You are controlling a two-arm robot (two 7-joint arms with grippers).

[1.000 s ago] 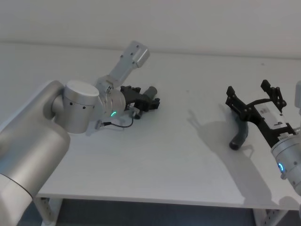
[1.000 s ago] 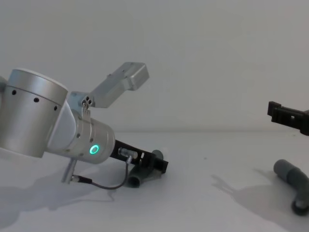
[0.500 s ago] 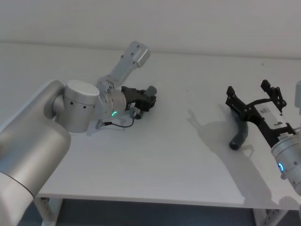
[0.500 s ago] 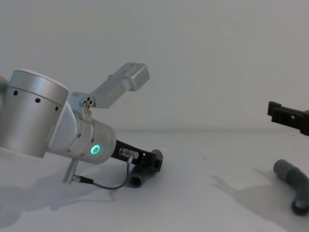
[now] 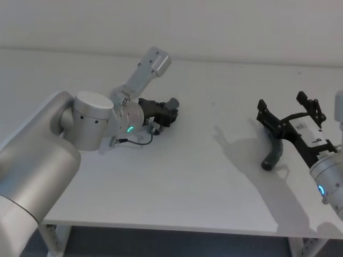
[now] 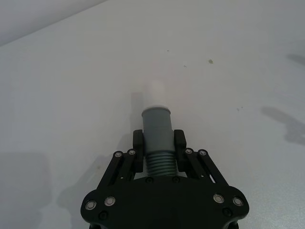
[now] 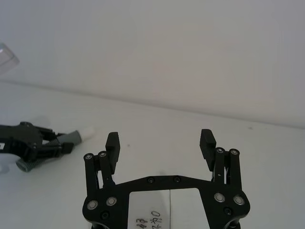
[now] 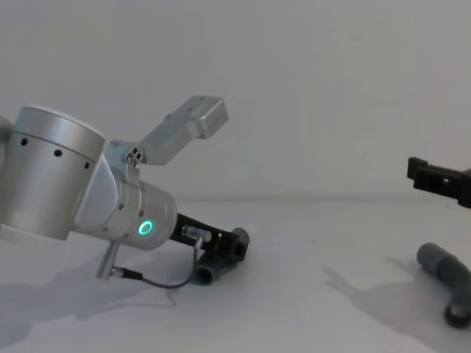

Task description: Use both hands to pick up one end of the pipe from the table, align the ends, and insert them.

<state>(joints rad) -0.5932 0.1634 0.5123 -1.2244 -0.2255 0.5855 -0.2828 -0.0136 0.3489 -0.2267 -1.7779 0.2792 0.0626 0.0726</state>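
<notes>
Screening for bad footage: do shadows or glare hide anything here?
Head view: the open right hand casts a soft shadow on the table beside the loose pipe piece, which reads clearly. Left wrist view: the whitish tip of the held pipe piece in the left hand nearly blends into the pale table. Chest view: no glare.

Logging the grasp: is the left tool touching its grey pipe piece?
Touching. In the left wrist view the left tool is shut on the grey pipe piece, fingers against both sides. The right tool hangs open farther right.
</notes>
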